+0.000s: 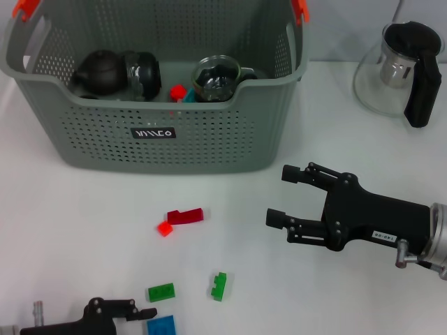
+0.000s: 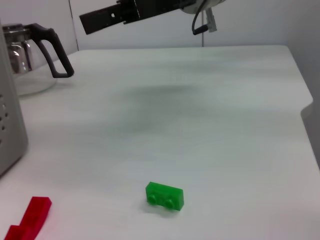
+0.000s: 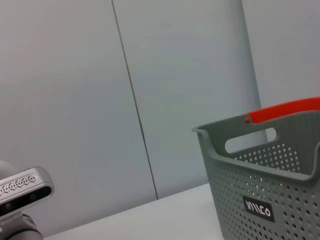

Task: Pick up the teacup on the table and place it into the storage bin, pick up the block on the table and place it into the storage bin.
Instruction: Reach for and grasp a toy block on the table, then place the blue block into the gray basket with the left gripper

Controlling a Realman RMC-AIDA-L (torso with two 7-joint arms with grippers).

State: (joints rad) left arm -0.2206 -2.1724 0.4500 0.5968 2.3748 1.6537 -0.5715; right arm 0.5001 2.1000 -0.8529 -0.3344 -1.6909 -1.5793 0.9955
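Grey perforated plastic frames the scene: the storage bin (image 1: 160,132) sits at the far side of the white table (image 1: 84,230), already holding a dark teapot (image 1: 98,72), two glass cups (image 1: 216,78) and a small red piece. No teacup shows on the open table, so the cup half of the job looks done and the blocks look to be next. The right gripper (image 1: 279,195) hovers above the table in front of the bin's right corner, its two black fingers spread apart and empty, pointing toward the dark red block (image 1: 186,216) and the small bright red block (image 1: 165,228) touching its end. Two green blocks (image 1: 219,286) and a blue block (image 1: 161,326) lie nearer the robot. The left gripper (image 1: 140,313) rests low at the near edge beside the blue block; its fingers cannot be read. A clean pick would likely mean lowering the right gripper squarely over the dark red block, fingers straddling its narrow width, and closing without nudging its bright red neighbour. A glass jug (image 1: 391,73) stands well clear at the far right.
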